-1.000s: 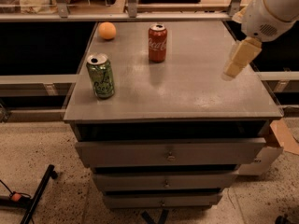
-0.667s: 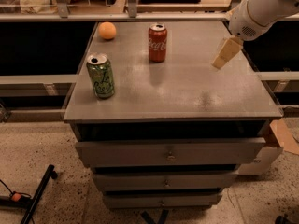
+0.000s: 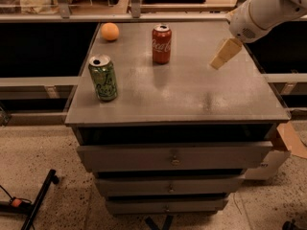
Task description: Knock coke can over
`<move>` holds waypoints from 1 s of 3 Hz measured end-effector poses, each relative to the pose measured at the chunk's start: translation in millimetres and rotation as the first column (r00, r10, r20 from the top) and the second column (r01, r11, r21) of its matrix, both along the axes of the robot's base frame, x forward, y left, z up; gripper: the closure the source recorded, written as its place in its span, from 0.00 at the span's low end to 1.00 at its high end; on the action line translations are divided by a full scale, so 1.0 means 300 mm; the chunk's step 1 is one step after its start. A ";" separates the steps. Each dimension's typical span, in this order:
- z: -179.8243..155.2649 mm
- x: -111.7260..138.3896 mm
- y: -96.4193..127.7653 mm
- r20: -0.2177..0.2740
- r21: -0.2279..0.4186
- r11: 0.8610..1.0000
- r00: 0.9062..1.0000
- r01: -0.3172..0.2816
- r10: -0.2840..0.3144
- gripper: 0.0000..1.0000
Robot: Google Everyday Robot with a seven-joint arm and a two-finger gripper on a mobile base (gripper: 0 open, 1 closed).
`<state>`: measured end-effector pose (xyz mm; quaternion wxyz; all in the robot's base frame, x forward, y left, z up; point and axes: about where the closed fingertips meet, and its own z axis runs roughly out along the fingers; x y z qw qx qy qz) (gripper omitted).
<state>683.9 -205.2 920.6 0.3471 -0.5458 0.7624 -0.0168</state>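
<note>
Your gripper (image 3: 223,54) hangs in the air over the right-hand part of the table (image 3: 192,97), near its 3 o'clock edge and clear of the surface. It shows as one tan wedge that slants down toward 7 o'clock. You cannot tell how far it is open, and no object is seen in it. The white arm (image 3: 261,11) behind it comes in from the picture's 1 o'clock corner and slopes down and left, with its rounded wrist housing just above the gripper. At 9 o'clock from the gripper, well apart from it, the coke can (image 3: 161,44) stands upright on the far middle of the table top, its silver top up and its white script facing you. Between 9 and 10 o'clock from the coke can, the orange ball (image 3: 110,31) rests near the table's far left corner. At 8 o'clock from the coke can, the green can (image 3: 103,78) stands upright near the left edge, apart from both. Below the table top sit grey drawers (image 3: 172,158), stacked one under another.
</note>
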 end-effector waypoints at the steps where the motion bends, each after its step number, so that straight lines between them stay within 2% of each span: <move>1: -0.003 0.076 0.078 0.043 0.165 0.986 0.999 -0.020 0.013 0.00; 2: -0.002 0.144 0.157 0.061 0.331 0.943 0.998 -0.036 0.017 0.00; 3: -0.020 0.195 0.222 0.046 0.449 0.893 0.999 -0.043 0.025 0.00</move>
